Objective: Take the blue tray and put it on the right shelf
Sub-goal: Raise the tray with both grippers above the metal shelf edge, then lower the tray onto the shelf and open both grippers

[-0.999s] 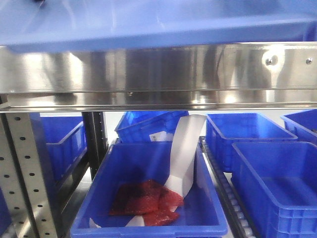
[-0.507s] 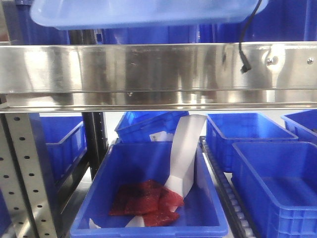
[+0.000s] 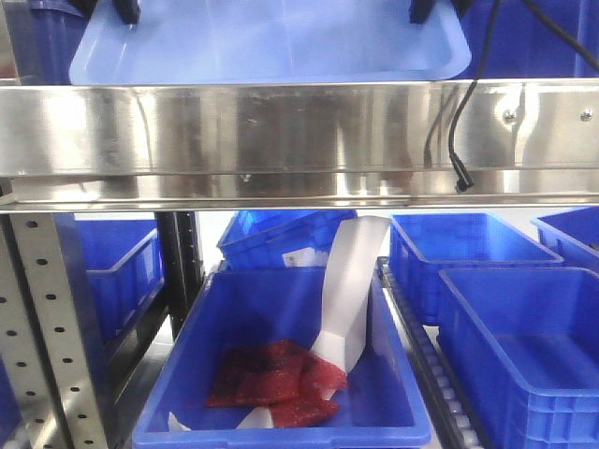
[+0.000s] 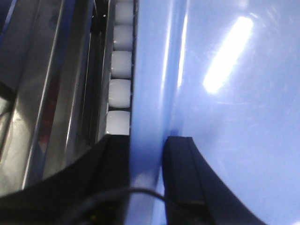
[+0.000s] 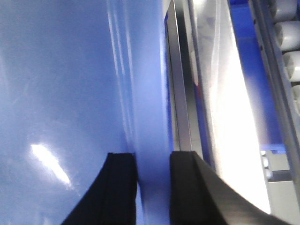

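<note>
I hold the blue tray [image 3: 271, 42] with both arms. My left pincer [image 4: 146, 154] is clamped on the tray's rim at the 6 o'clock edge of the left wrist view, one black finger [image 4: 183, 173] pressed on the glossy inner face and the other on the outside of the flared lip. My right pincer [image 5: 152, 183] is closed on the opposite rim in the same way, its two dark fingers [image 5: 121, 187] straddling the lip at 6 o'clock in the right wrist view.

From the front, the tray sits at 12 o'clock, just above and behind the shiny steel front rail of the right shelf [image 3: 281, 131]. Its near wall dips behind the rail's top edge, though I cannot tell from here whether its bottom is resting on the shelf or just off it. My two pincers show only as dark stubs at the tray's far corners, at 11 and 1 o'clock.

A black cable [image 3: 459, 122] hangs down across the rail at 2 o'clock. White rollers [image 4: 119, 70] run in a row just beside the tray's left edge. Below the shelf, at 6 o'clock, a deep blue crate [image 3: 281, 374] holds red packets [image 3: 276, 374] and a white strip [image 3: 346, 290]. More blue crates [image 3: 505, 309] stand to the right, at 4 o'clock.
</note>
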Controlling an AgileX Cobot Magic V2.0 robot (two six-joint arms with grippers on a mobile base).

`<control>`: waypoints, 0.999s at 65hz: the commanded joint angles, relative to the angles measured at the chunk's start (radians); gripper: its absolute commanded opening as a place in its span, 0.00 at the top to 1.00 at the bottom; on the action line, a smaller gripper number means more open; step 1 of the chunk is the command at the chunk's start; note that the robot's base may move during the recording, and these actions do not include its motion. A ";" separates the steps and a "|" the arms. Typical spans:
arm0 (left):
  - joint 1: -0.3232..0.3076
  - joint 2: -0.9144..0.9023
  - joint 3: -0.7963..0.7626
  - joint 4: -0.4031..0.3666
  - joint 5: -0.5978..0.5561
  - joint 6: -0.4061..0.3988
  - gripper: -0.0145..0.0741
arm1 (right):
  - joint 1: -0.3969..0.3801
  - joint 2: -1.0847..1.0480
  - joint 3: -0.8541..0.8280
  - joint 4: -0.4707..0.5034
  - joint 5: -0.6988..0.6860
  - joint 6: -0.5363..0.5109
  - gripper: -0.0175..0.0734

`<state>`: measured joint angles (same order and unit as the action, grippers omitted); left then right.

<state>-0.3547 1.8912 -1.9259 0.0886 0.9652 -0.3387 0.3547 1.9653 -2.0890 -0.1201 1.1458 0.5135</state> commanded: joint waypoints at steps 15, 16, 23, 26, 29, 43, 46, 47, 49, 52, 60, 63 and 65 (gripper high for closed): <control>0.003 -0.041 -0.041 -0.081 -0.058 -0.019 0.47 | 0.013 -0.034 -0.045 0.068 -0.080 -0.066 0.27; 0.007 -0.041 -0.041 -0.081 -0.056 -0.019 0.47 | 0.013 -0.034 -0.045 0.066 -0.077 -0.066 0.25; 0.030 -0.040 -0.041 -0.081 -0.035 -0.019 0.47 | 0.006 -0.032 -0.045 0.054 -0.059 -0.066 0.18; 0.041 -0.040 -0.041 -0.081 -0.033 -0.019 0.47 | 0.003 -0.032 -0.045 0.051 -0.056 -0.066 0.18; 0.053 -0.040 -0.041 -0.081 -0.033 -0.019 0.47 | -0.005 -0.032 -0.045 0.047 -0.057 -0.066 0.18; 0.066 -0.040 -0.041 -0.070 -0.026 -0.019 0.47 | -0.017 -0.032 -0.045 0.047 -0.059 -0.064 0.18; 0.066 -0.040 -0.041 -0.070 -0.026 -0.019 0.47 | -0.017 -0.032 -0.045 0.047 -0.059 -0.064 0.18; 0.066 -0.040 -0.041 -0.070 -0.026 -0.019 0.47 | -0.017 -0.032 -0.045 0.047 -0.059 -0.064 0.18; 0.066 -0.040 -0.041 -0.070 -0.026 -0.019 0.47 | -0.017 -0.032 -0.045 0.047 -0.059 -0.064 0.18; 0.066 -0.040 -0.041 -0.070 -0.026 -0.019 0.48 | -0.017 -0.032 -0.045 0.047 -0.059 -0.065 0.18; 0.066 -0.040 -0.041 -0.070 -0.026 -0.019 0.68 | -0.017 -0.032 -0.045 0.047 -0.047 -0.065 0.34; 0.066 -0.040 -0.041 -0.070 -0.031 -0.019 0.78 | -0.017 -0.032 -0.045 0.049 -0.045 -0.065 0.45; 0.066 -0.040 -0.041 -0.070 -0.036 -0.019 0.83 | -0.017 -0.032 -0.045 0.049 -0.048 -0.065 0.53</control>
<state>-0.2890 1.9044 -1.9282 0.0193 0.9798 -0.3492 0.3428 1.9910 -2.0985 -0.0614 1.1421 0.4584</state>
